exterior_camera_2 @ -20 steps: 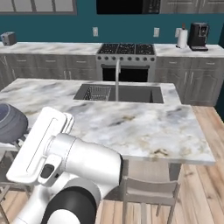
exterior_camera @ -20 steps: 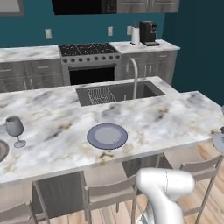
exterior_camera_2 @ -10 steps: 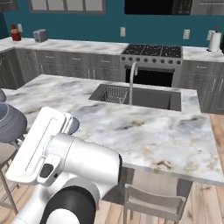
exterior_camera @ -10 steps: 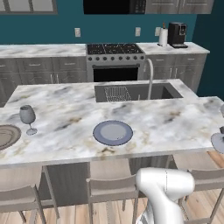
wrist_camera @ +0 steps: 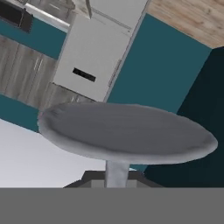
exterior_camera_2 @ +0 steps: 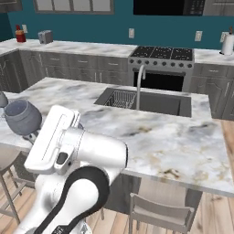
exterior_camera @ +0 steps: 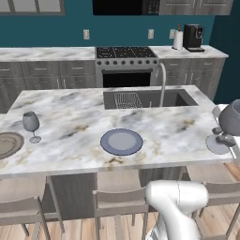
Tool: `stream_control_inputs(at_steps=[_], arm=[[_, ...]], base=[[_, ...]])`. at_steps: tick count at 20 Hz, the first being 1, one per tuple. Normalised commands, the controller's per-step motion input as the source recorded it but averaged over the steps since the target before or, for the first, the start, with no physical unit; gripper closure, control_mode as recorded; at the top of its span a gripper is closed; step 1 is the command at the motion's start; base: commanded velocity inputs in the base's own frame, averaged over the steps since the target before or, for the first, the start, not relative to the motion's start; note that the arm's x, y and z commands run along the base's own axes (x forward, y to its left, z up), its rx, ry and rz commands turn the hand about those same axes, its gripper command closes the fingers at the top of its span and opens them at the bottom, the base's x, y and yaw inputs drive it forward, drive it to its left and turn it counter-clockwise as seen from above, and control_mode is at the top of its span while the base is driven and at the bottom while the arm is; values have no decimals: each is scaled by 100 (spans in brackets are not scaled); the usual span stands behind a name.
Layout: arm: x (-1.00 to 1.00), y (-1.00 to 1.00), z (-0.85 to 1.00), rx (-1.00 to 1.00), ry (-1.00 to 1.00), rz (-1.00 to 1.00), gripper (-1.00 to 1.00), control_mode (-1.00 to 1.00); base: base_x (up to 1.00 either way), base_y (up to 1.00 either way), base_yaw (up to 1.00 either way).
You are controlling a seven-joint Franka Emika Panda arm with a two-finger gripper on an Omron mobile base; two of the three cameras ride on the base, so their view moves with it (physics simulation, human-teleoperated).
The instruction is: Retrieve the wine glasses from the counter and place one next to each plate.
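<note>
My gripper is shut on the stem of a grey wine glass, whose round foot spreads just ahead of the fingertips. From the left base view the held glass hangs tilted at the island's right end; the right base view has it at the left, above the island's near edge. A second wine glass stands upright on the island beside the brownish plate. The pale blue plate lies near the island's front middle, with no glass by it. The counter runs along the back wall.
The marble island holds a sink with a tall faucet. Behind it stand the stove and a coffee machine. Stools line the island's near side, one at the lower right.
The base has driven, so both base views have shifted across the island. The held glass has come into the left base view's right edge. The grip on it stays shut.
</note>
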Motion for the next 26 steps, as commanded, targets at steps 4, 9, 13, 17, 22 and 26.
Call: stream_control_inputs(at_steps=[4, 9, 13, 17, 22, 26], arm=[[98, 22, -34, -16, 16, 6, 100, -100], [94, -7, -40, -7, 9, 10, 100, -100], [92, -14, -44, -1, 2, 12, 100, -100], [82, -1, -69, -2, 0, 9, 100, -100], [75, 0, -66, -10, 2, 5, 100, -100], [73, 15, -15, -17, 25, -2, 100, -100]], base=[[0, 0, 0], [0, 0, 0], [0, 0, 0], [0, 0, 0], [0, 0, 0], [0, 0, 0]])
